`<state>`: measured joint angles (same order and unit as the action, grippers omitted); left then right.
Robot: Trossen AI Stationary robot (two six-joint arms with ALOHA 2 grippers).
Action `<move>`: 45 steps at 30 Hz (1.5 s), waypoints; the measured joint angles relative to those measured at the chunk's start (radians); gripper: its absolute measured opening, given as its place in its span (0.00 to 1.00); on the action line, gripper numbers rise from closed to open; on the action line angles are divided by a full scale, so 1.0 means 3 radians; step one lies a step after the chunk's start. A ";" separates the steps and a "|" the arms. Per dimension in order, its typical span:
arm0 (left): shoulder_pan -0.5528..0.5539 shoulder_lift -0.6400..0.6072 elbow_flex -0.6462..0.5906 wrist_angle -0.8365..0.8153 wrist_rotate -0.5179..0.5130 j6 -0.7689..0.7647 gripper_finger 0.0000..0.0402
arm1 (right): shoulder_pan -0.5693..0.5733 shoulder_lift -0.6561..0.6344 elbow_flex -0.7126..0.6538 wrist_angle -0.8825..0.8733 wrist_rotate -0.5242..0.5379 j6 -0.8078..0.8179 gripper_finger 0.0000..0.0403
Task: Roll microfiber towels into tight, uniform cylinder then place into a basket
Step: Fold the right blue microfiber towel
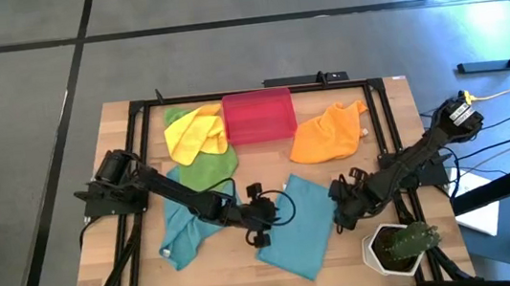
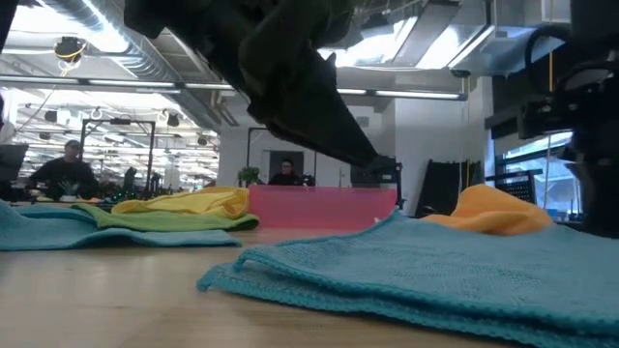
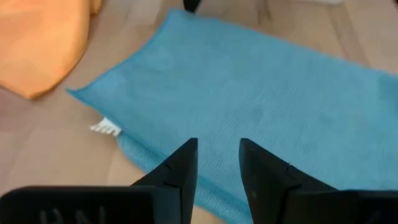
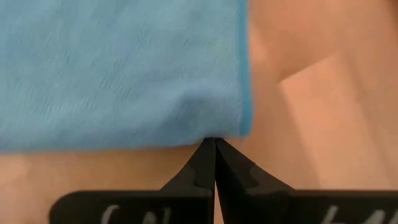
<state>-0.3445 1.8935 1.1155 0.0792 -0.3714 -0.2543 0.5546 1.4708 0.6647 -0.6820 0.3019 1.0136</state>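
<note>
Flat teal towel (image 1: 305,226): spread on the counter (image 1: 135,272) near the front, long axis running diagonally from front to back, between the two arms.
Left pincer (image 3: 217,163): narrowly parted, empty, over the towel's left edge.
Right pincer (image 4: 215,163): tips closed together, pinching the towel's right edge; about equally near.
Second teal towel (image 1: 180,230): partly under the left arm.
Basket (image 1: 258,116): at the back, well apart, seemingly empty.
Hidden: whether the left pincer touches cloth cannot be told.
</note>
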 joint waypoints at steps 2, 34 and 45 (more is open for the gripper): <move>0.0001 -0.0001 0.0000 0.0021 -0.0001 0.0001 0.26 | -0.0063 0.0000 0.0000 0.0005 0.0113 -0.0009 0.02; 0.0012 -0.0005 0.0001 -0.0154 -0.0013 0.0009 0.26 | -0.0017 -0.0003 0.0379 -0.0507 0.0518 -0.0165 0.02; 0.0012 -0.0007 0.0001 -0.0151 -0.0013 0.0006 0.26 | 0.0003 -0.0004 0.0295 -0.0386 0.0465 -0.0182 0.02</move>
<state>-0.3408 1.8915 1.1156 0.0338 -0.3752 -0.2523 0.5555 1.4696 0.7532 -0.7977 0.4415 0.9590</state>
